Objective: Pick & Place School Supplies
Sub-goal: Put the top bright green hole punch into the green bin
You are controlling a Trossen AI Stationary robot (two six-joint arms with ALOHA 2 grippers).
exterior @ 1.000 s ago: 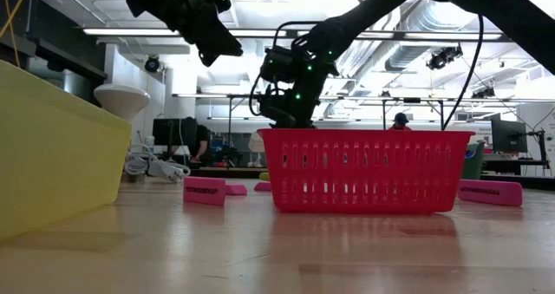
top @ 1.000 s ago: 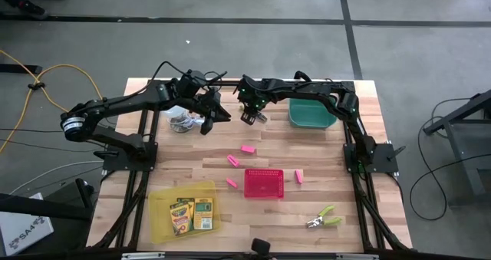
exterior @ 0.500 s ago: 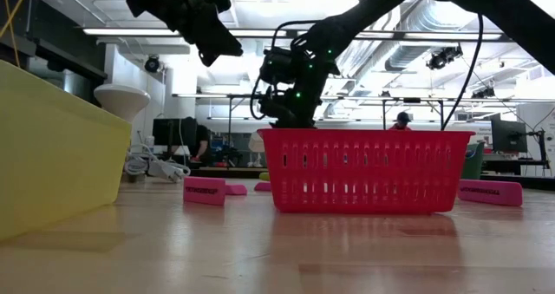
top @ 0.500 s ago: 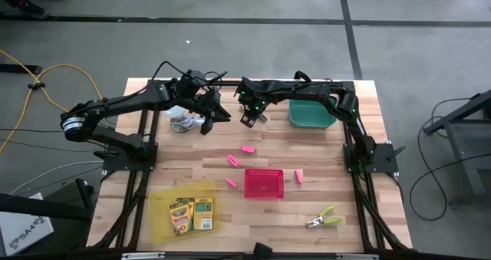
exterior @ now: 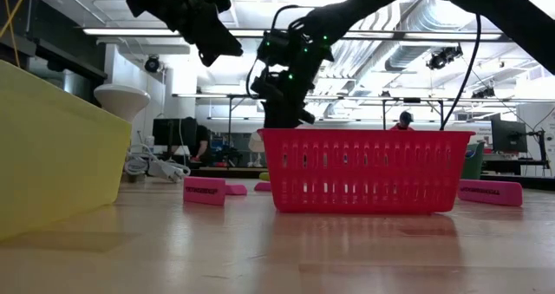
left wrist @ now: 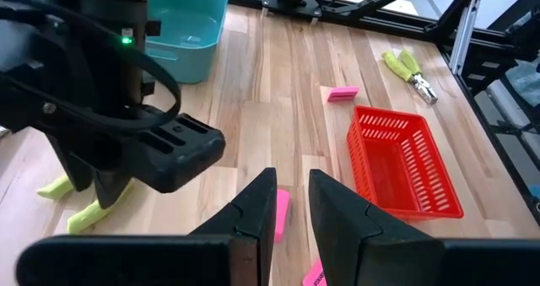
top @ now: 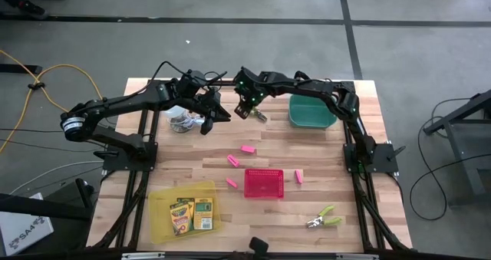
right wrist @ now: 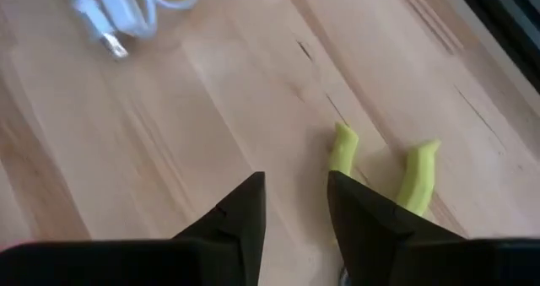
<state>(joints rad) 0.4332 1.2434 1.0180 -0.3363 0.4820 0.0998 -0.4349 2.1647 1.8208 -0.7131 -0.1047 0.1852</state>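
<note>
Lying flat on the pale wooden table [top: 322, 168] near its far edge, the lime-handled scissors [right wrist: 384, 168] sit just below the right gripper [right wrist: 295, 203], whose fingers stand slightly parted and empty, apparently lining up to grasp the smooth, curved plastic handles. The left gripper [left wrist: 287, 206] hangs nearby, narrowly open, holding nothing. The second pair [top: 322, 216], pink erasers [top: 247, 148] and meshed red basket [top: 264, 182] lie nearer.

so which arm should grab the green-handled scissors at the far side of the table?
Right, likely. The right claw hangs open directly over the scissors, handles showing just beyond its fingertips. The left claw sits off to the side.
</note>
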